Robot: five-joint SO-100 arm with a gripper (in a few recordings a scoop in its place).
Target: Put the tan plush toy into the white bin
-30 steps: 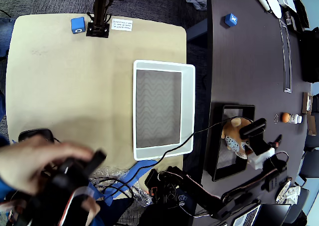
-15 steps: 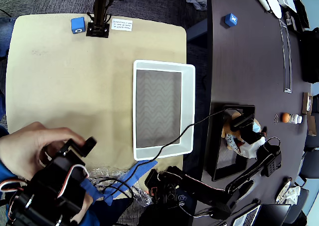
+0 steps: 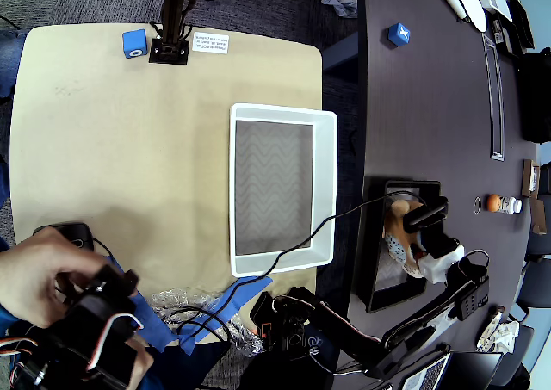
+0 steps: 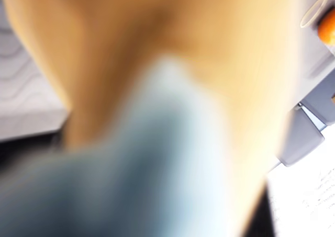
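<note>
1. In the overhead view the tan plush toy lies in a black tray on the dark table, to the right of the white bin.
2. The gripper is down on the toy inside the tray, its black finger lying across the toy's upper part and the white wrist block just below it.
3. Whether the fingers are closed on the toy or merely pressed against it cannot be told from above, as the arm hides the contact.
4. The wrist view is out of focus: tan fur fills most of it at very close range, with a pale blue patch low in the middle, so the toy sits right at the camera.
5. The white bin stands on the tan table, near its right edge, its long side running up and down the overhead view; a grey zigzag bottom shows inside.
6. A black cable runs from the arm's base across the bin's lower right corner toward the tray.
7. A small orange bottle lies on the dark table right of the tray.
</note>
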